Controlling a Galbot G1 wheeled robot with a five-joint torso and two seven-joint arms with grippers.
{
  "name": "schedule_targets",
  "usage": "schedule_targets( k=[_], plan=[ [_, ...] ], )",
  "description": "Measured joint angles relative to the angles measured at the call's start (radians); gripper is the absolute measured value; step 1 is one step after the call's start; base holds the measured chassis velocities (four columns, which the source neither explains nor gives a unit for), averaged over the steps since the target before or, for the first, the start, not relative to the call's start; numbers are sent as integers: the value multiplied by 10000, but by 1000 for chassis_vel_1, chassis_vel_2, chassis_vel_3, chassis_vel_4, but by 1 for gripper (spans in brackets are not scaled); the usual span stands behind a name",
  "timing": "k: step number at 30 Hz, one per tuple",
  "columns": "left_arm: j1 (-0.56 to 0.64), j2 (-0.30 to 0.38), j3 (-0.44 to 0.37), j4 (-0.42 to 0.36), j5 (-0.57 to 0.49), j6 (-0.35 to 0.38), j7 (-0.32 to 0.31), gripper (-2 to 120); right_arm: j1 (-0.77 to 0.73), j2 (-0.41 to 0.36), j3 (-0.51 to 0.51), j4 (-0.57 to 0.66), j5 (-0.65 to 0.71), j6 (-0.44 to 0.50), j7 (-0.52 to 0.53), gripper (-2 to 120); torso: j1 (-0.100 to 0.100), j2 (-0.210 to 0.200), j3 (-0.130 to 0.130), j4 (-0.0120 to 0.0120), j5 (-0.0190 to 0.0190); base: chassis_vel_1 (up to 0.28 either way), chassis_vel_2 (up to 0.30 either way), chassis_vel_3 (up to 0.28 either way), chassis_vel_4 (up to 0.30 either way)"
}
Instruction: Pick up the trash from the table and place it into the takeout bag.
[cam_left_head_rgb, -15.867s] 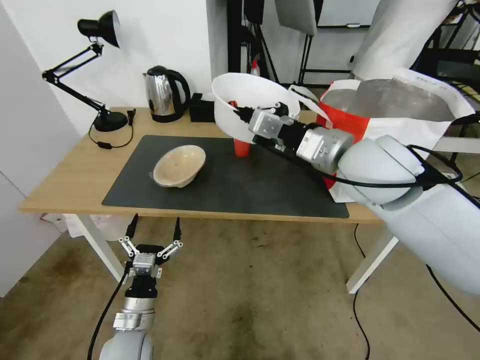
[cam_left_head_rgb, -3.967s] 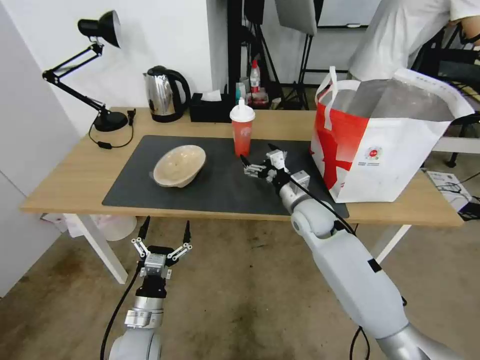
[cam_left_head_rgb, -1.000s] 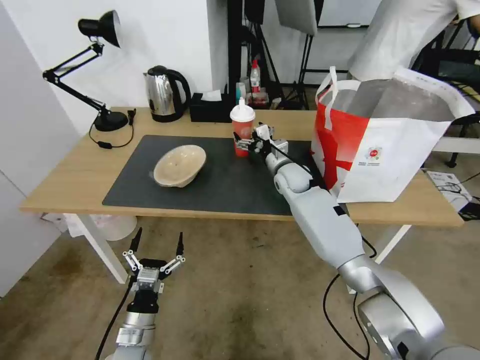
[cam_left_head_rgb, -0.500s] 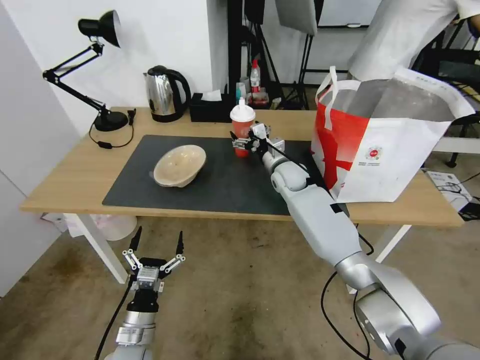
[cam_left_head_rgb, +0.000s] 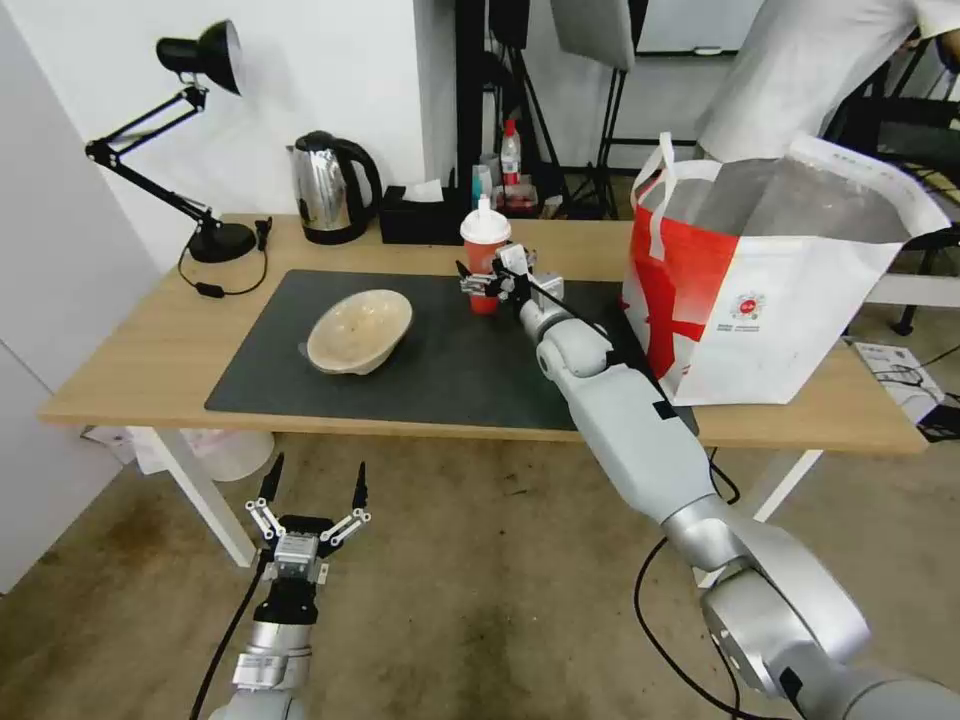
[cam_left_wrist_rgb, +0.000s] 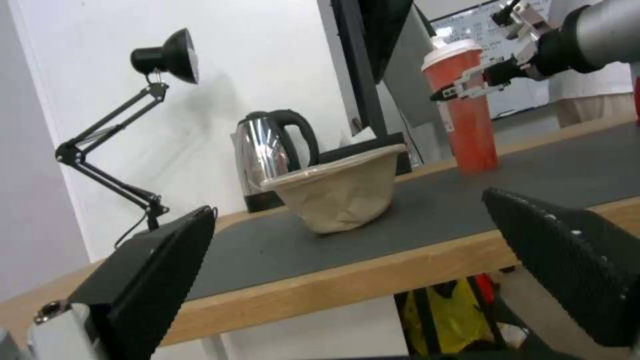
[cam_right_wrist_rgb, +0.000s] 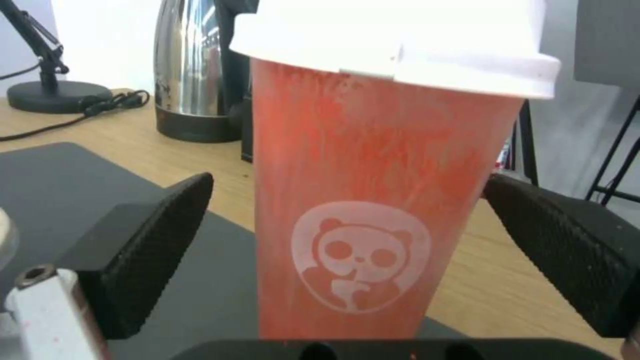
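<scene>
Red plastic cup with white lid stands upright, long axis vertical, panda logo facing the right gripper, at upper centre on the dark grey mat. Right gripper's fingers are spread either side of the cup, not touching. Left gripper hangs spread at lower left.

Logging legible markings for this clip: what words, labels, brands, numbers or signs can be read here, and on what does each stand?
No readable words or numbers.
Red cup: a white round panda-face logo, no lettering; the right tool is open around it.
Takeout bag: a small round logo with lines of print below, too small to read.
Bottle behind the table: its label is too small to read.
</scene>
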Motion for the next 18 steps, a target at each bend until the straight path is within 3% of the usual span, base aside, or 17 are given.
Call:
schedule_targets(
  k=[9,18],
  plan=[
    [-23,-1,15,76,3,0,0,100,16,10,20,-66,-200,22,32,98,0,0,0,-1,1,0,0,0,0],
    [-32,-1,-16,96,5,-2,1,100,-96,-110,12,47,-203,162,-43,80,0,0,-1,-1,1,0,0,0,0]
  ],
)
